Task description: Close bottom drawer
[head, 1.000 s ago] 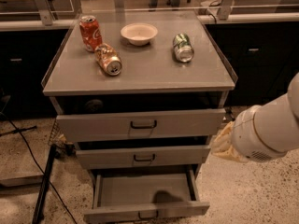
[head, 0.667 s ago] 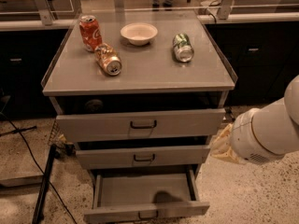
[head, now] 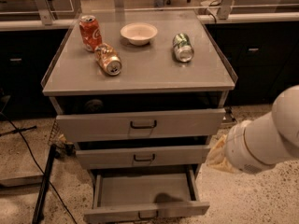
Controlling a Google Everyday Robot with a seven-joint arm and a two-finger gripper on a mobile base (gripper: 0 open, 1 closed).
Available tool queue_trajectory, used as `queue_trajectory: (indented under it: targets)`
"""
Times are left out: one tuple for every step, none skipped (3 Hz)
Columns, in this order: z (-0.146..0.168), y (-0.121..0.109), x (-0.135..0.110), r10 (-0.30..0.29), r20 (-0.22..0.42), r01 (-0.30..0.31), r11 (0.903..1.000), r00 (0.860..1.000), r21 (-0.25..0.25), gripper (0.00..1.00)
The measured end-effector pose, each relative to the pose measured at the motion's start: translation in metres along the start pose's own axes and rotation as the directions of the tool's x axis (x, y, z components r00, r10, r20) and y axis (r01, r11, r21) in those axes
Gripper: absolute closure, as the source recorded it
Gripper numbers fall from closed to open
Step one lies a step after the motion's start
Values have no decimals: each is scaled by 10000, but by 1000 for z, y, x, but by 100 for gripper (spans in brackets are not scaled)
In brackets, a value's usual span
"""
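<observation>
Bottom drawer (head: pixel 140 191) open, hand (head: pixel 217 156) to its right

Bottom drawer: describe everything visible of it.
The bottom drawer is grey metal, lowest and narrowest of three in the cabinet. It stands pulled far out and level; its tray shows nothing inside but a dark shadow near the front. A small dark handle sits at the centre of its front panel. Nothing touches it: the gripper is up to its right, level with the middle drawer.
</observation>
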State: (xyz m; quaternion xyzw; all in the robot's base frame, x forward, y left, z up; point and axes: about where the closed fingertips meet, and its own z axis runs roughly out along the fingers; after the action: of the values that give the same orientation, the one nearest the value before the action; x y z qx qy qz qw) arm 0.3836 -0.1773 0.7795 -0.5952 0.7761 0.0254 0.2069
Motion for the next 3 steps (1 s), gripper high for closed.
queue_trajectory:
  targets:
    - [37, 14, 17, -388, 33, 388, 9992, 9992, 65, 100]
    - [113, 42, 57, -237, 510, 239, 9997, 9984, -19, 100]
    - [174, 60, 85, 159, 779, -134, 9994, 9968, -325, 100]
